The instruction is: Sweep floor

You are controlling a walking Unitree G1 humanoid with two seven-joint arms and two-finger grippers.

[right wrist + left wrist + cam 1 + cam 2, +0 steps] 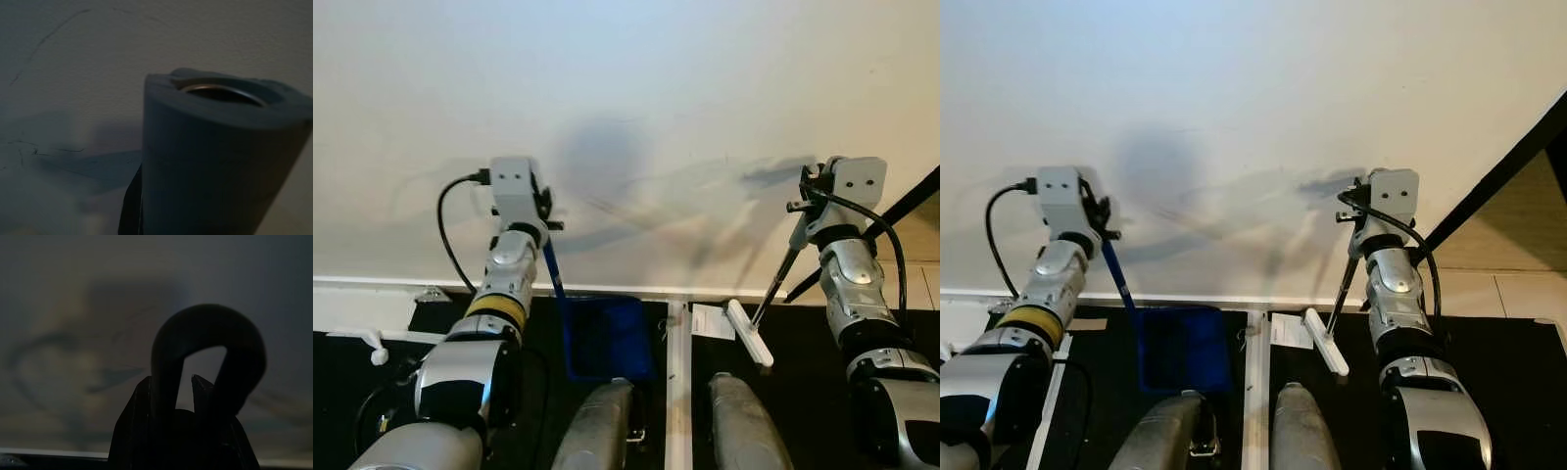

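Left eye view shows both arms raised toward the white wall (626, 88), left gripper (546, 223) clenched on the blue dustpan (604, 335), right gripper (800, 211) grasping the broom (766, 305).

Silver jointed arms; grey box camera at each wrist; black looping cables; yellow band (496, 308) on left forearm; grey rounded legs.
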